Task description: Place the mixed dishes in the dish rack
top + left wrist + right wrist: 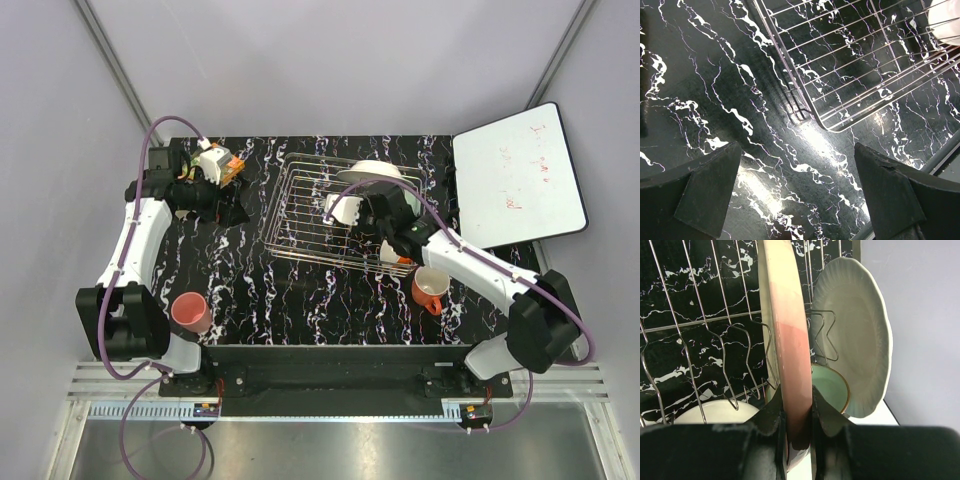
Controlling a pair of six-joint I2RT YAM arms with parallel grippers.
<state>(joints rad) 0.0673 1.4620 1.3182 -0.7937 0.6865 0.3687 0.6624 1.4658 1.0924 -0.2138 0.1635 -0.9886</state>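
The pink-cream plate (790,335) stands on edge among the prongs of the dish rack (300,215), with my right gripper (796,396) shut on its lower rim. To its right in the right wrist view a white plate (860,330) stands upright and a pale green bowl (832,387) sits below it. A cream bowl (715,414) shows low on the left. An orange mug (430,290) and a pink tumbler (190,312) stand on the table. My left gripper (797,192) hangs open over bare table beside the rack's corner (840,120).
An orange-green snack packet (220,165) lies at the back left, close to the left arm's wrist. A white board (518,175) lies at the back right, over the table's edge. The black marble table (290,300) ends just behind the arm bases.
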